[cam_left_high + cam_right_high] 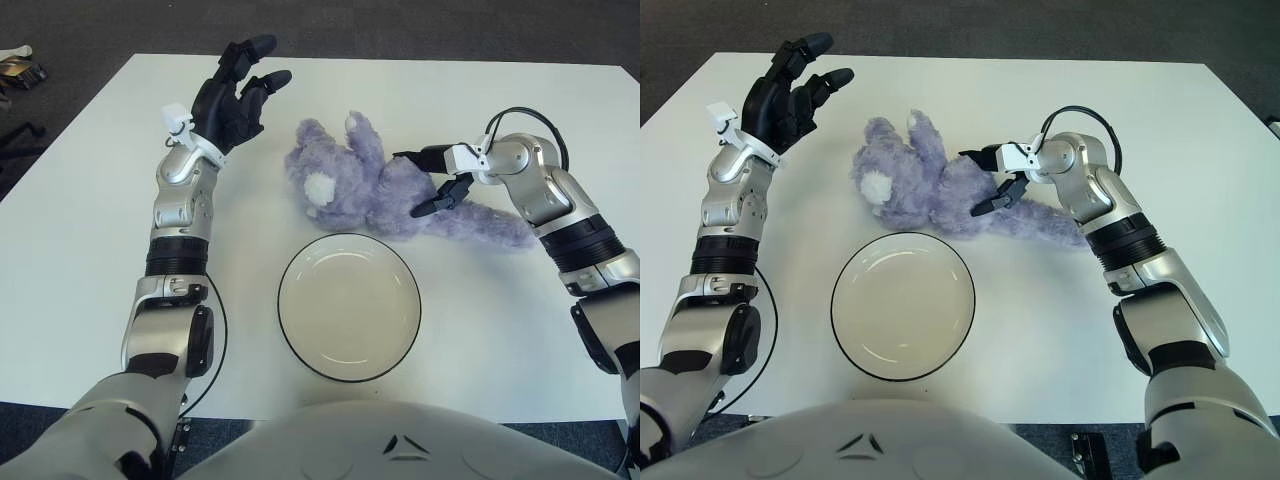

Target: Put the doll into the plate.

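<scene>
1. The doll, a lilac plush bear, lies on its side on the white desk, just behind the plate. Its head is toward the robot's left, and one long limb trails off to the robot's right. It is not in the plate yet. The plate is empty and sits directly in front of the robot's torso.
2. The right robot hand is at the doll's midsection. Its dark fingers are spread, one above the plush and one low against its near flank. They bracket the body but do not visibly squeeze it, so I log this hand as open and holding nothing.
3. Judgement: the hand comes in from the side at the torso because that is the bulkiest part to grip. The soft pile will compress, so the fingers need to close well in.
4. The left robot hand shows raised beside the doll's head, on the doll's left side and apart from it, palm toward it and fingers spread. It looks like a guard or support pose, with no contact seen.
5. The plate lies between the robot and the doll, so the carry would be a short pull toward the robot.
</scene>
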